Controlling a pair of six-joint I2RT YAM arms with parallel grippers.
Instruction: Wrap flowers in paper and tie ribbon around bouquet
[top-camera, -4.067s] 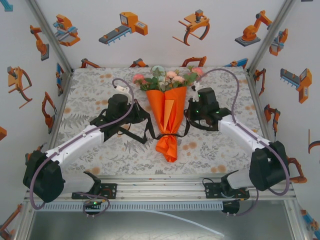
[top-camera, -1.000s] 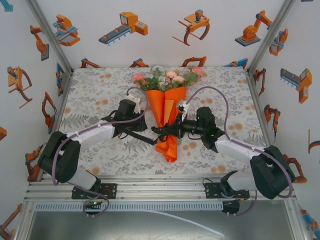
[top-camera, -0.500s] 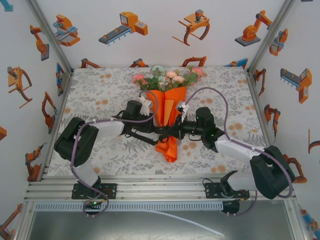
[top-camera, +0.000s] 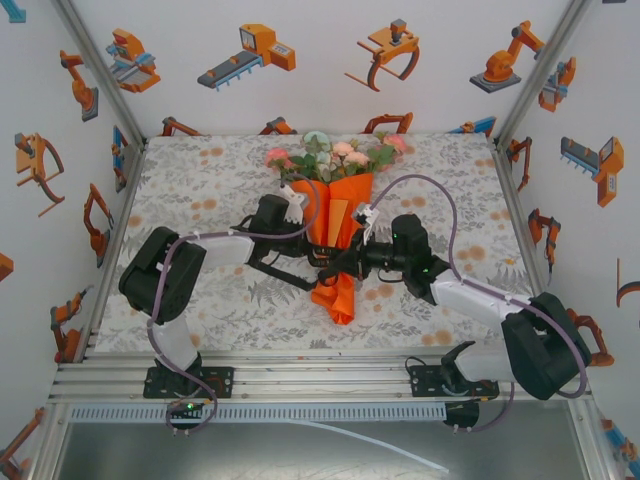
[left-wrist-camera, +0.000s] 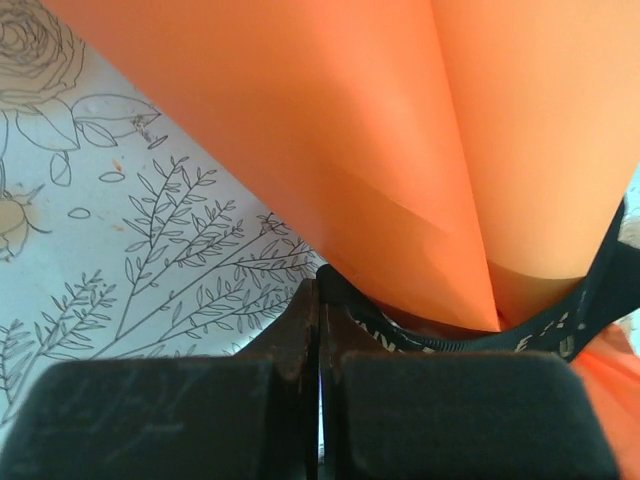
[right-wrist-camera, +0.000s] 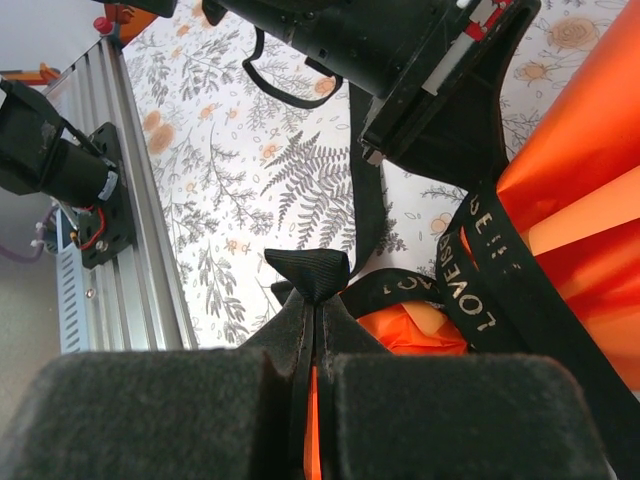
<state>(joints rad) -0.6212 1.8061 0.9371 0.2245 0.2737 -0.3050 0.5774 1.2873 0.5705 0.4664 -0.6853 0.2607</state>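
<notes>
Currently the left gripper (left-wrist-camera: 312, 300) and the right gripper (right-wrist-camera: 310, 300) each pinch the black ribbon (right-wrist-camera: 490, 270) tight at the narrow waist of the bouquet (top-camera: 335, 215) on the counter (top-camera: 200, 180).

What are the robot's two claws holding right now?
Both pinch the black ribbon: the right gripper a folded bit, the left gripper a stretch beside the orange paper.
</notes>
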